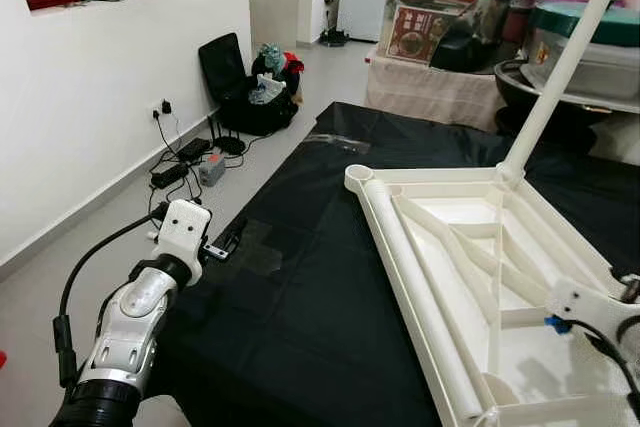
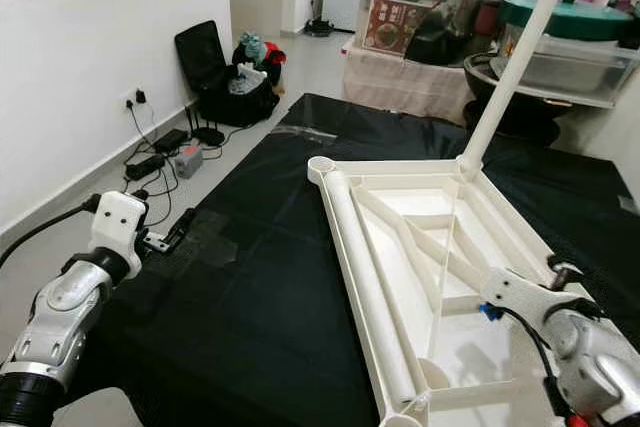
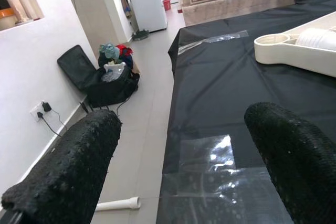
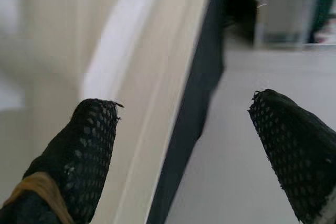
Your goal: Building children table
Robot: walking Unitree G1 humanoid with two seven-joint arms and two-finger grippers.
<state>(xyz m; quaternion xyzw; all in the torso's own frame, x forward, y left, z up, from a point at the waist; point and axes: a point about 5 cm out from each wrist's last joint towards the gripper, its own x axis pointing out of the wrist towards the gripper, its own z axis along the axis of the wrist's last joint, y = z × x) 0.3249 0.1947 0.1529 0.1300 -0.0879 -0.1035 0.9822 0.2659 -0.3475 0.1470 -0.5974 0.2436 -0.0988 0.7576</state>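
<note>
A: Where does the children's table stand at this moment?

B: The white plastic tabletop (image 1: 470,277) lies upside down on the black sheet (image 1: 300,277) spread over a raised table, ribbed underside up. One white tube leg (image 1: 555,77) is already seated in the far corner socket and stands tilted toward the storage bins. A second loose white tube leg (image 2: 370,287) rests along the tabletop's left rail, probably parked there so it cannot roll off before fitting.

A: And the empty sockets?

B: The round socket at the far left corner (image 2: 321,165) is open, so that is likely where the loose leg belongs.

A: What are the arms doing?

B: The left claw (image 3: 178,166) hangs released over the sheet's left edge, near a patch of clear tape (image 3: 210,153), gripping nothing. The right claw (image 4: 184,145) is also spread wide, empty, poised at the tabletop's right rim (image 4: 157,77), one finger over the white plastic and the other beyond the edge over the floor. That straddle looks like a setup for pinching the rim to steady the tabletop.

A: Any hazard?

B: Cables and a power strip (image 1: 170,175) lie by the wall, near the left arm.
</note>
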